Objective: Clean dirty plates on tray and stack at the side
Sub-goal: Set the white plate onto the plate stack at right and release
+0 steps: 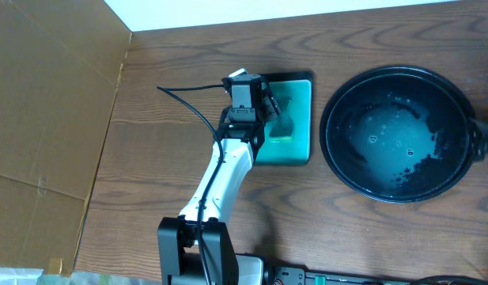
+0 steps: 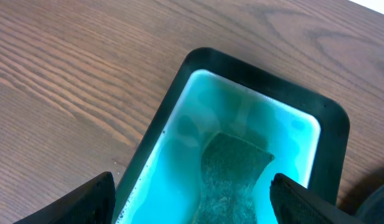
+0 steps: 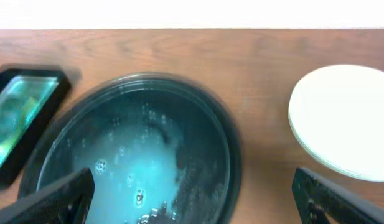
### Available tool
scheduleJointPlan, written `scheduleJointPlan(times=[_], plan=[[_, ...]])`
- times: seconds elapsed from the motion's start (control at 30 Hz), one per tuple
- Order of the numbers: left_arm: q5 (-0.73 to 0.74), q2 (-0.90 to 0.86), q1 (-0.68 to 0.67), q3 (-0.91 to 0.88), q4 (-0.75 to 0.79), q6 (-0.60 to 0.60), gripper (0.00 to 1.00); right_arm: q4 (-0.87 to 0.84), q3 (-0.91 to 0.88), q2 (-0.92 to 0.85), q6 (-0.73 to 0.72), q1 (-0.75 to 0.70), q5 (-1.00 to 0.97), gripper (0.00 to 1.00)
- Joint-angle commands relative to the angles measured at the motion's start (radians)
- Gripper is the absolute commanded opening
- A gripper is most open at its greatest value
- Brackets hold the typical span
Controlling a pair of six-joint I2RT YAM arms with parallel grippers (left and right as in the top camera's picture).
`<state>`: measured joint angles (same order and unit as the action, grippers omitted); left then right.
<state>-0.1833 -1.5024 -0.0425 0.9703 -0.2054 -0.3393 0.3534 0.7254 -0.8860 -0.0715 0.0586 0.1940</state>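
left claw (image 2: 190, 199), fingers wide apart, hangs over the sponge (image 2: 232, 171) in the small tray (image 2: 260, 78); i would lower it straight, astride the sponge's narrow middle.

We see the tray (image 1: 327, 134) lying flat on the right side of the table, round, black and glossy with a raised rim. Its floor is wet with a pale teal film dotted with bubbles, and dark patches show toward its lower right. From the right wrist we see a whitish round plate (image 3: 344, 121) lying flat on the wood to the tray's right, apart from it; we cannot tell whether others lie beneath it.
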Motion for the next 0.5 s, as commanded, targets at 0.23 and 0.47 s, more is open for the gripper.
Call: scheduleJointPlan(times=[0.23, 0.47], plan=[[-0.012, 0.000, 0.002, -0.009, 0.000, 0.006, 0.80, -0.289, -0.467, 0.541, 0.109, 0.006, -0.006, 0.99], [-0.012, 0.000, 0.002, -0.009, 0.000, 0.006, 0.80, -0.436, -0.627, 0.685, 0.114, 0.006, -0.047, 0.99]])
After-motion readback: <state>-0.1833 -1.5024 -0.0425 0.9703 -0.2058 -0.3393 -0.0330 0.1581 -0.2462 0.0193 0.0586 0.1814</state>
